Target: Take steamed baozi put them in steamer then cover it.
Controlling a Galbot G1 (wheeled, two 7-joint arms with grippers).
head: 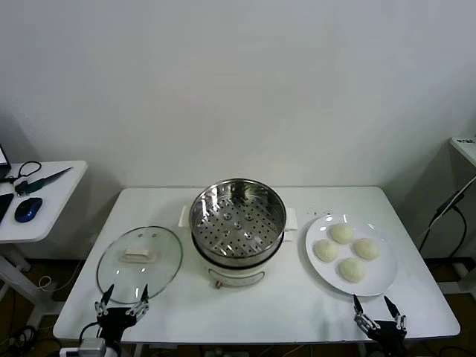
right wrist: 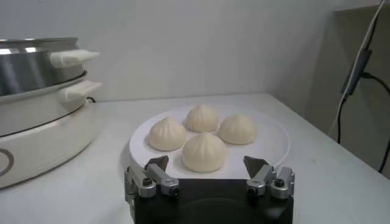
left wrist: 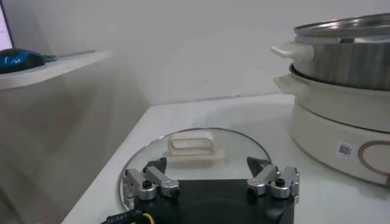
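Just ahead of the wide-open, empty right tool (right wrist: 209,173), four steamed baozi (right wrist: 204,151) are seen on a plate (right wrist: 277,143); being soft and light, they are probably best gripped gently at the sides.

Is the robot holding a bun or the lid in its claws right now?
No, nothing is held. The left gripper is open near the glass lid, and the right gripper is open near the plate of four buns.
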